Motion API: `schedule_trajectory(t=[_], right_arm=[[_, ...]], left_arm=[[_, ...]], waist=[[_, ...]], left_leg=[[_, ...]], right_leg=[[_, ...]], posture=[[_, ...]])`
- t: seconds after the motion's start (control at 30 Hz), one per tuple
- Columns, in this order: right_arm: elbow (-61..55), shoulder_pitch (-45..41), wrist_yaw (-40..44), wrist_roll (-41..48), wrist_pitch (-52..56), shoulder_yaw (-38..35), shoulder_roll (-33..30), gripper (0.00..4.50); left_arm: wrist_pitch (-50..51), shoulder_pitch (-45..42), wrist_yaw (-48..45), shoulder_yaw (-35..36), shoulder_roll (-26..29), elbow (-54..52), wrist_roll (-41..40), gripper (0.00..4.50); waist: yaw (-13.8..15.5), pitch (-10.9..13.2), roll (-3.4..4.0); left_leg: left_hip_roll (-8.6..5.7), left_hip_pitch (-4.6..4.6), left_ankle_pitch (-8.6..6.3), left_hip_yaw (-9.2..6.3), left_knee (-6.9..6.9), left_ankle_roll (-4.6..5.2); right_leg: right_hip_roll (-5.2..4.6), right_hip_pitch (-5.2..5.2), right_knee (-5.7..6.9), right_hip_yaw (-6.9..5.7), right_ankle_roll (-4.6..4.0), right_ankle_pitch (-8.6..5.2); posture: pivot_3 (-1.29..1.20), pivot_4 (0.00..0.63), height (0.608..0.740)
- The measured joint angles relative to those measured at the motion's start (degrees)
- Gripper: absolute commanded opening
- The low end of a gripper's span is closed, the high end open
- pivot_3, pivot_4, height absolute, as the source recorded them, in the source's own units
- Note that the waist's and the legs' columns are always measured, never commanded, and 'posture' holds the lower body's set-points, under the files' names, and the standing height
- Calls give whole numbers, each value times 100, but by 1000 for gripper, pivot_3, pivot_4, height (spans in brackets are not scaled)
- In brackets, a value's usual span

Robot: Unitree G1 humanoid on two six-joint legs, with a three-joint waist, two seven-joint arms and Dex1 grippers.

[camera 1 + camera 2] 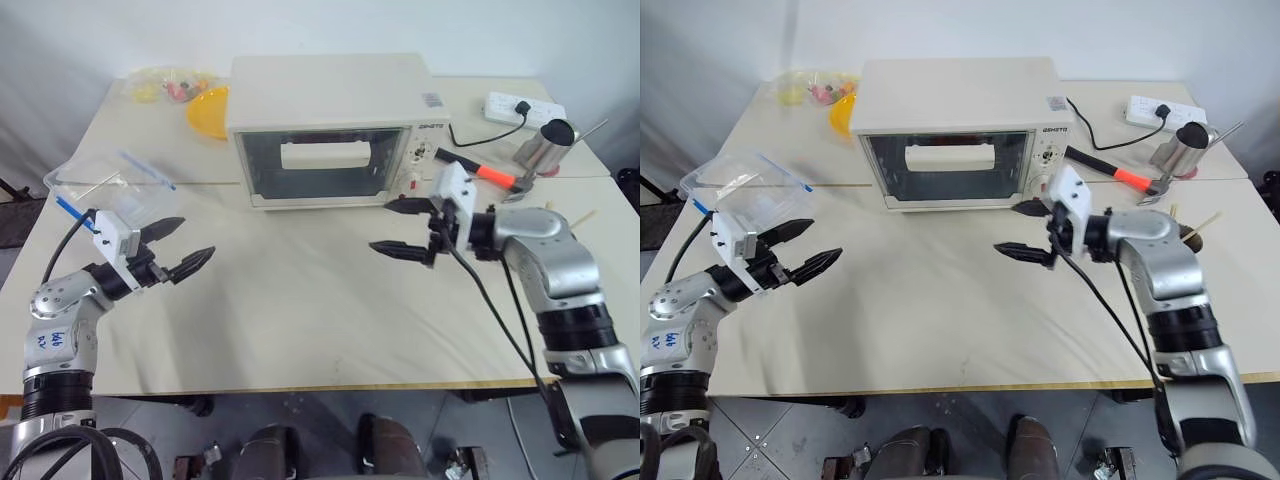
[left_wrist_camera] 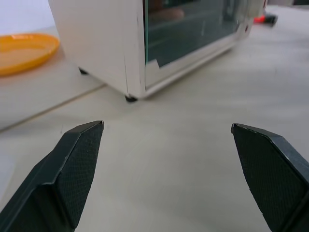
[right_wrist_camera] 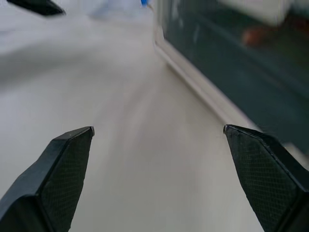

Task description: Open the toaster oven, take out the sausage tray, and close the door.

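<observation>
while both grippers' fingers (image 1: 190,262) hang released, the right wrist view catches reddish shapes behind the door (image 3: 227,67).

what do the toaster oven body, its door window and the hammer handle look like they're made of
Toaster oven: cream body with a smooth, even matte surface, probably painted sheet metal.
Door: dark see-through window with reflections, likely glass.
Hammer: bright orange and black grip, probably rubber or plastic; grey head looks metal.

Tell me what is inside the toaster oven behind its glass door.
The door of the toaster oven is shut. Through its glass the right wrist view shows something reddish inside, too blurred to name. The cream bar handle covers part of the window; no tray can be made out.
</observation>
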Motion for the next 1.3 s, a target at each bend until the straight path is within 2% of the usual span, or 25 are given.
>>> schedule_trajectory(t=[0.2,0.4,0.67,0.93,1.13,1.23,1.3], right_arm=[[1327,-904,-33,-567,-641,303,422,4500],[2186,-1486,-111,-878,-1287,344,768,4500],[1618,-1497,176,-762,-1141,322,784,4500],[433,-928,582,-597,-420,343,510,4500],[-234,-385,650,-589,-263,392,421,4500],[-374,-188,646,-595,-263,470,423,4500],[-386,-165,632,-615,-282,512,425,4500]], left_arm=[[11,-3,131,87,-65,-156,-58,4477],[82,250,250,188,-119,-521,-204,4477],[174,439,334,284,-125,-722,-267,4477],[369,227,297,289,-119,-683,-308,4477],[846,-17,242,317,-84,-674,-591,4477],[1094,-212,158,357,3,-648,-783,3919],[1195,-363,12,417,47,-600,-928,3323]], waist=[[-13,0,-1],[-45,1,0],[-117,3,-2],[-144,3,-2],[-149,3,-2],[-149,4,-3],[-154,4,-3]], left_leg=[[0,0,1,-3,2,-1],[1,0,1,-4,-2,-2],[3,0,3,-7,-5,-5],[2,0,2,-6,-10,-7],[2,1,2,-4,-9,-7],[1,1,3,-3,-7,-9],[2,3,3,-2,-7,-10]], right_leg=[[1,0,6,0,1,0],[1,-1,6,1,1,0],[5,-2,7,0,1,0],[8,-5,6,0,1,0],[9,-5,6,2,1,0],[9,-5,7,3,1,0],[10,-5,7,5,1,0]], posture=[[0,150,740],[0,150,740],[0,150,740],[0,150,740],[0,150,740],[0,150,740],[0,150,740]])
